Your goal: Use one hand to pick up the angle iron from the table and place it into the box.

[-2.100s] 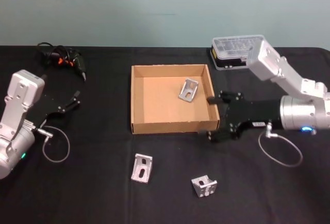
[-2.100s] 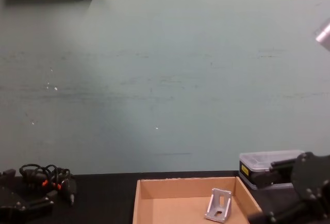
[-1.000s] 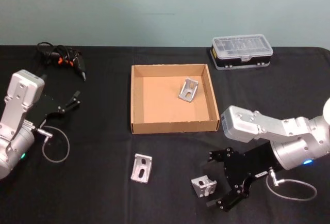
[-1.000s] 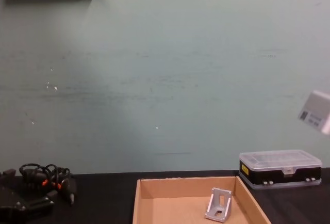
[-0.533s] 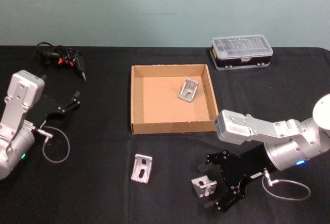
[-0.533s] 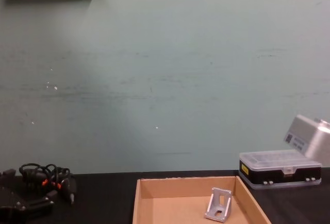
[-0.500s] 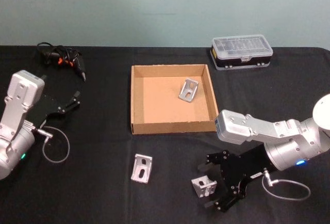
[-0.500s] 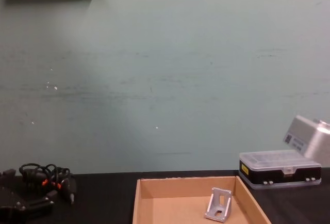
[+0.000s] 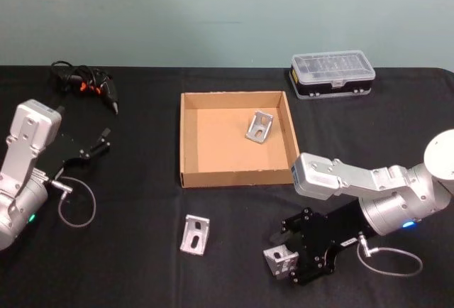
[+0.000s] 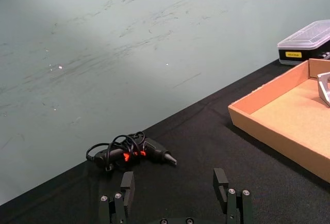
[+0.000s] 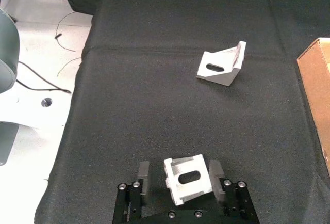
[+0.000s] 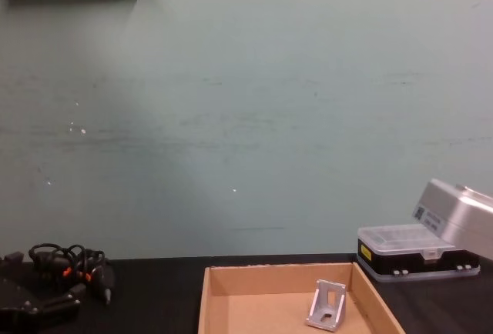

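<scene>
Angle iron lies on the black surface near the front edge, between the spread fingers of the right gripper. The gripper straddles it without clamping, and one finger stands clear of the metal. A second angle iron lies apart to its left. Over the left side, the left gripper hangs with its fingers apart. Farther back sits the cardboard box with a third angle iron inside, and beyond it a plastic case.
</scene>
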Controlling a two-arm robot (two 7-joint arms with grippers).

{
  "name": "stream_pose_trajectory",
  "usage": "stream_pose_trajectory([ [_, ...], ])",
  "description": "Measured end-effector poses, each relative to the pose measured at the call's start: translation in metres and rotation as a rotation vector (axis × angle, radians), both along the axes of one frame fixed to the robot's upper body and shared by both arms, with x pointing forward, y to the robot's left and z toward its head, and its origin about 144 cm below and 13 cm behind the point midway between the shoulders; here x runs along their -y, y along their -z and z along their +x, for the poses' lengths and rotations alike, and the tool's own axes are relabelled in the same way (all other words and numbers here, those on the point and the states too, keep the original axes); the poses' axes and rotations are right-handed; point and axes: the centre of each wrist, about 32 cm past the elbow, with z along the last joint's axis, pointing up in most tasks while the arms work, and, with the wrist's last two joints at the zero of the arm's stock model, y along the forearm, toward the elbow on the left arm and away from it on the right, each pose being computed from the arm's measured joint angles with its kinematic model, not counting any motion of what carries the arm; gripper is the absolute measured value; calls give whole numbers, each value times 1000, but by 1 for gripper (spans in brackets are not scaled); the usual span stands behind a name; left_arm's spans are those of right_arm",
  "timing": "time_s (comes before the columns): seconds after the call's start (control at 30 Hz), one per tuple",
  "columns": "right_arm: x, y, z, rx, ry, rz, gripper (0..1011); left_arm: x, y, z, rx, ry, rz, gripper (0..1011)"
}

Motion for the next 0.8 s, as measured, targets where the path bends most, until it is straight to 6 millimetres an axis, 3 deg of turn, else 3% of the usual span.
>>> stream_pose_trajectory([
  [0.23,-1,0,1,-1,-1,1,565,0,0,0,0,0,0,1000],
  [0.3,-1,0,1,-1,-2,2,453,0,0,0,0,0,0,1000],
  [0.43,-1,1,1,-1,-4,3,362,0,0,0,0,0,0,1000],
  [0.53,-1,1,1,-2,-4,5,233,0,0,0,0,0,0,1000],
  [0.67,-2,2,1,-3,-5,6,121,0,0,0,0,0,0,1000],
  [0.8,-2,2,1,-4,-5,6,82,0,0,0,0,0,0,1000],
])
